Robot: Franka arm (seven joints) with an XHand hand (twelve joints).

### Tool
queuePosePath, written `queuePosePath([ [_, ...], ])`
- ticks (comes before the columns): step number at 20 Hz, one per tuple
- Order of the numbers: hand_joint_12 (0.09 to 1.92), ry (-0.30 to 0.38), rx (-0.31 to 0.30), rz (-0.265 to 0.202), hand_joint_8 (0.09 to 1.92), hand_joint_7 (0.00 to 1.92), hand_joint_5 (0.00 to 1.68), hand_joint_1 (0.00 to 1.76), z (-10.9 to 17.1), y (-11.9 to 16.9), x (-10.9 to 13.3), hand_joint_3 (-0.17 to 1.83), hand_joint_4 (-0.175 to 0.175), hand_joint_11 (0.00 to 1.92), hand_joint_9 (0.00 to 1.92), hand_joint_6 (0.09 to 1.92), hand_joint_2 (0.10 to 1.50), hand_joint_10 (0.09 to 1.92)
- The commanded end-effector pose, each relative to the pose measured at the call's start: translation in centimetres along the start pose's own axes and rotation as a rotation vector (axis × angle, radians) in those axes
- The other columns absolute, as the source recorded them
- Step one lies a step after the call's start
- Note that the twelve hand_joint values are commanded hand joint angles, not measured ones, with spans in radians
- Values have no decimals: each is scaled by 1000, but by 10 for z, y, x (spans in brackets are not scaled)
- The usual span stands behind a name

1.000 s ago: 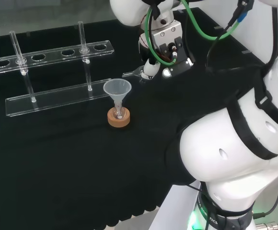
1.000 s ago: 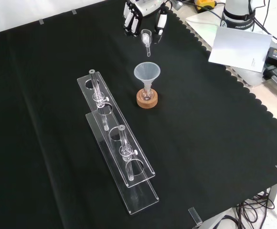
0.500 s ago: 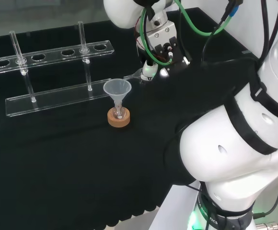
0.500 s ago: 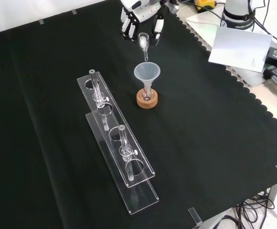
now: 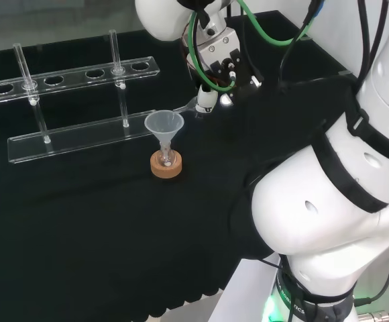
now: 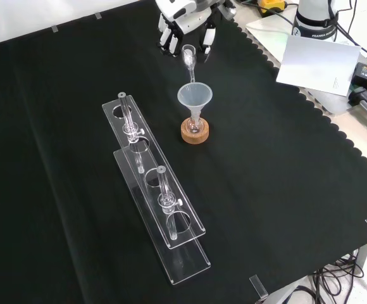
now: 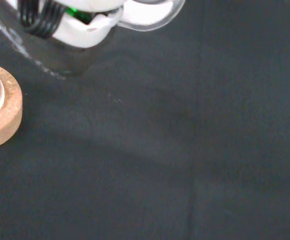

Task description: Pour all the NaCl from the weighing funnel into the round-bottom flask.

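Observation:
A small round-bottom flask [image 6: 195,125] stands on a cork ring [image 6: 195,132] with a clear plastic funnel [image 6: 195,97] in its neck. The funnel [image 5: 163,125] and cork ring [image 5: 166,166] also show mid-cloth in the head view. The hand [image 6: 182,19] hangs at the far edge in the front view, fingers curled round the clear weighing funnel [image 6: 188,60]. That funnel's spout tilts down toward the plastic funnel's rim, just above it. In the head view the hand [image 5: 216,74] is right of the funnel, the weighing funnel [image 5: 189,105] reaching left. The wrist view has the cork ring [image 7: 0,117] at its edge.
A clear acrylic rack [image 6: 155,190] with two upright tubes lies left of the flask in the front view. In the head view this rack [image 5: 74,100] stands behind the flask. White paper [image 6: 316,63] and cables lie off the cloth's right edge.
The hand has carried the weighing funnel closer to the plastic funnel and tipped it more steeply, so its spout now reaches the funnel's rim. The flask and rack have not moved.

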State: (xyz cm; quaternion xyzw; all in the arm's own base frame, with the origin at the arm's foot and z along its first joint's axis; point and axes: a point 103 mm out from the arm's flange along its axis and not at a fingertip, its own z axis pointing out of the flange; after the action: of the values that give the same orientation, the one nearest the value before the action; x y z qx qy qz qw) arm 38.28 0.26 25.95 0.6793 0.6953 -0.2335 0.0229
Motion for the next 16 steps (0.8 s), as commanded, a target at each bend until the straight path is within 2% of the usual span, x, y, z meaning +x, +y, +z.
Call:
queuePosePath([
  [1,842,-35,15,-5,638,821,1269,1108,-1,3,2,542,175,1111,1245,636,720,146],
  [16,844,-106,35,-6,639,814,1272,1108,-6,7,8,541,175,1108,1245,629,719,140],
])
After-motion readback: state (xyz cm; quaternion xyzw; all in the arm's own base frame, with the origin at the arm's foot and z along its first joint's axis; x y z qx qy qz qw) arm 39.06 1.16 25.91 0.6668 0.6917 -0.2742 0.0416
